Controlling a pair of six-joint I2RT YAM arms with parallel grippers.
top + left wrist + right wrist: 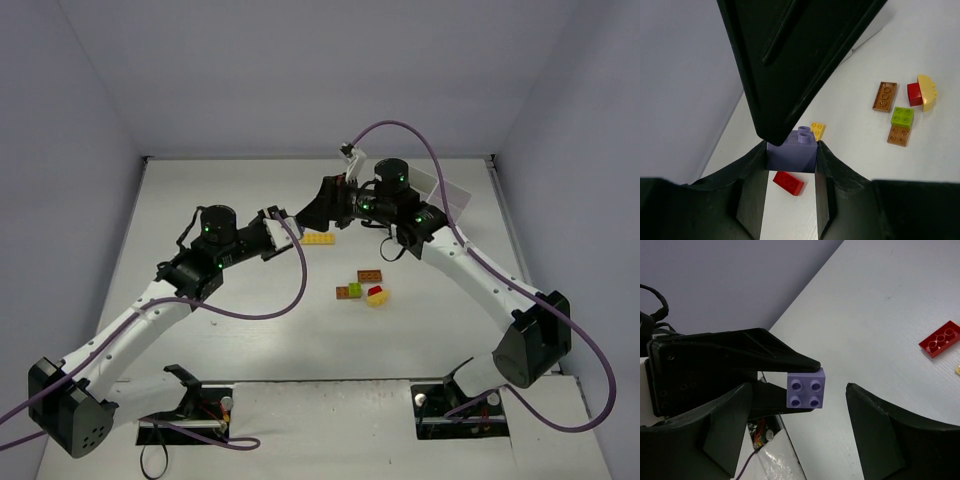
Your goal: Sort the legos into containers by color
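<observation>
The white tabletop [250, 340] bears everything. The white plastic compartment tray [445, 188] sits beyond the lavender square four-stud brick [806, 387], mostly hidden behind the right arm [480, 270], so its compartments cannot be made out. The left gripper [791, 149] is clamped on that brick, off the table. The right gripper [800, 405] is spread wide, one finger on either side of the brick; whether it touches is unclear. Loose near the lavender brick lie:
- two brown flat plates [885, 96]
- two red bricks [788, 182]
- two yellow pieces [927, 92], one partly covered
- one lime green brick [902, 116]

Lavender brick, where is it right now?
In the left wrist view the lavender brick sits centre frame, clamped in the left gripper, a red brick lying just beyond and the right gripper open close by.
</observation>
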